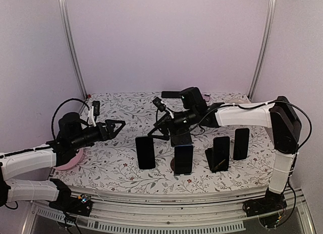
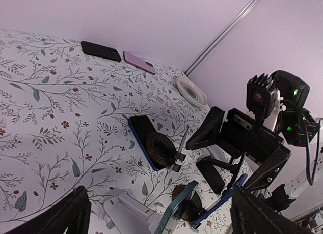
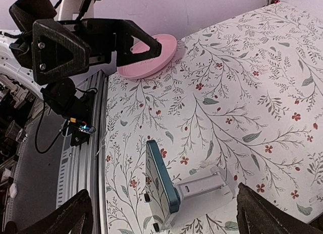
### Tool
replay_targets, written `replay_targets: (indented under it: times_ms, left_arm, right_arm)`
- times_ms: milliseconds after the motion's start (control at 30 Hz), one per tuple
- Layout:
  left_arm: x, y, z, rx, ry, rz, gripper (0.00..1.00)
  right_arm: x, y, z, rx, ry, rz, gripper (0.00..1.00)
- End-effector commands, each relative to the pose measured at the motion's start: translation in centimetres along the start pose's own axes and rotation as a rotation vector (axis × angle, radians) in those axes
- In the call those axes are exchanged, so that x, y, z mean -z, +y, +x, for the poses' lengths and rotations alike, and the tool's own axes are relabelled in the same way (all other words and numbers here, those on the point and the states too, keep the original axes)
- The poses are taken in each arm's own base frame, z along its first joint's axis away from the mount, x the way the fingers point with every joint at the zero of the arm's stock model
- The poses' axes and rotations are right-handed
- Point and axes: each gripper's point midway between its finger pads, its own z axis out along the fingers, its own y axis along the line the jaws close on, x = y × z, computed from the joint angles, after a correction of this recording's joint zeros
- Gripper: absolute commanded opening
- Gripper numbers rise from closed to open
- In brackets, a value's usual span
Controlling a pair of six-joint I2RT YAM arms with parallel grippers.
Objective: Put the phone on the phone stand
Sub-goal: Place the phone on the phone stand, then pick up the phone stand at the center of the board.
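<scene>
No legible text, label, brand, number or sign on anything in view.

A row of upright phones (image 1: pixel 145 152) crosses the front of the table (image 1: pixel 116 169); a plate (image 1: pixel 70 162) lies left, a flat phone (image 1: pixel 170 94) far behind

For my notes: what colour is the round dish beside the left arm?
Pink. The right wrist view shows the dish best.

The top view looks down from high behind the arm bases over the whole bench (image 1: pixel 116 168). The left wrist view looks low across it at the right arm (image 2: pixel 287 108), the right wrist view down at the left arm (image 3: pixel 28 9). Both wrist views show the white stand (image 2: pixel 128 214) from close.
</scene>
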Motion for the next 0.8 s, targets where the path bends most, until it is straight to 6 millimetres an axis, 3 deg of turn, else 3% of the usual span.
replay_targets:
  times_ms: [0, 133, 267, 567, 767]
  left_arm:
    - [-0.3, -0.8, -2.7, -0.049, -0.050, -0.005, 0.97]
    - [-0.9, -1.5, -4.1, -0.082, -0.060, 0.001, 0.97]
    - [-1.5, -1.8, -5.4, -0.106, -0.065, -0.003, 0.97]
    - [-2.7, -2.0, -6.6, -0.127, -0.055, 0.004, 0.97]
    - [-3.3, -1.7, -6.4, -0.117, -0.043, 0.007, 0.97]
  right_arm:
    - [3.5, -0.8, -4.5, -0.015, -0.082, 0.102, 0.99]
    - [6.1, -2.8, -5.9, -0.065, -0.113, 0.203, 0.99]
    - [8.6, -5.3, -5.7, -0.140, -0.112, 0.332, 0.99]
    - [12.8, -10.2, -2.6, -0.276, -0.047, 0.602, 0.99]
    - [13.2, -12.9, 0.4, -0.308, 0.083, 0.720, 0.99]
